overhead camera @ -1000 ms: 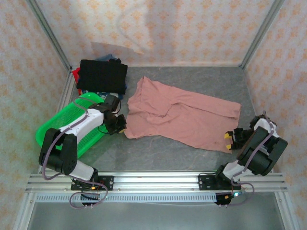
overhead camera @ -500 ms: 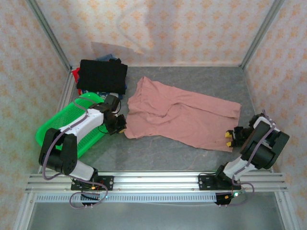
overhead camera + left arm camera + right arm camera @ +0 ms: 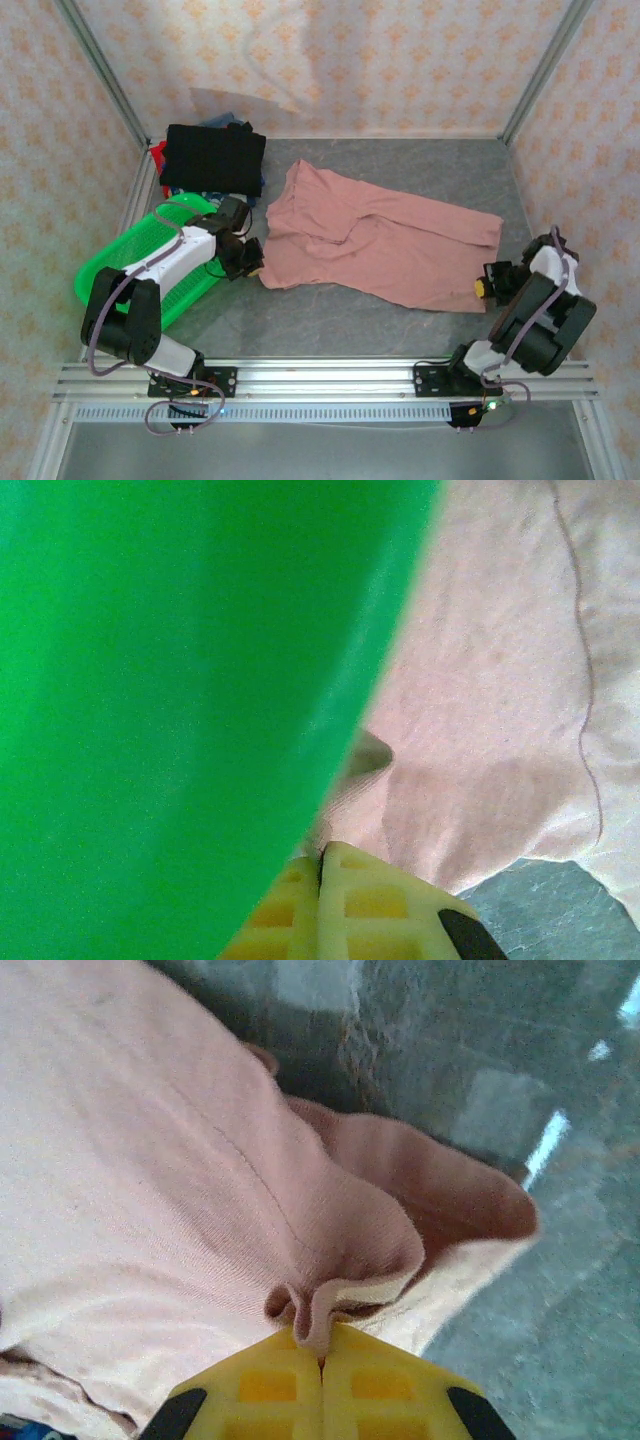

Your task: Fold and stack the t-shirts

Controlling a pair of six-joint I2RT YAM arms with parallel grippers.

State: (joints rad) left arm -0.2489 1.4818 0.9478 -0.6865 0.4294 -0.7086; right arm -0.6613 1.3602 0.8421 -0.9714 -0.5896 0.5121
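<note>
Softly rumpled pink t-shirt [image 3: 380, 245] — hem bunched between yellow fingers [image 3: 250, 1388].

Floral-patterned pink walls [image 3: 330, 60], grey marbled tabletop [image 3: 400, 165]

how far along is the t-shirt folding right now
Done: a folded black shirt sits at the far left corner. In hand: the pink t-shirt lies spread out, unfolded, with the left end effector and right end effector each pinching its near edge. Left: fold it and stack it on the black shirt.
</note>
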